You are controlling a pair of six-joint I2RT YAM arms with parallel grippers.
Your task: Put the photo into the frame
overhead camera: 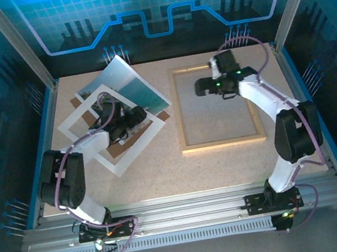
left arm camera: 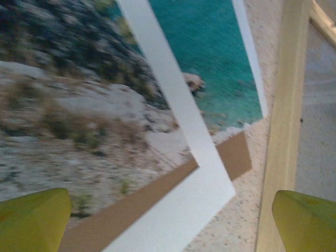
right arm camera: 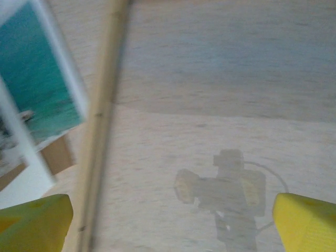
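Top external view shows a speckled beige counter [overhead camera: 163,172] with two arms fixed at its near edge. The biggest thing on it is the frame [overhead camera: 223,144], a rectangle of thin light wooden rails. It lies flat on the right half, with its long sides running away from the arms. Only a clear pane lies inside it.

On the left half there is a pile, turned at an angle. A white mat border [overhead camera: 81,116] lies on top. The photo [overhead camera: 135,80] is under it, and its far part sticks out past the mat toward the back of the counter. So the photo is outside the frame, to the left of it, and its right corner is near the left rail. A brown backing board [overhead camera: 119,150] is at the bottom of the pile, and only strips of it can be seen.

The left pincer [overhead camera: 137,115] hangs over the pile and is fully open. In the left wrist view its yellow fingers [left arm camera: 34,220] are wide apart and hold nothing. The right pincer [overhead camera: 204,86] is over the far left part of the frame's opening. It is also spread wide and empty.
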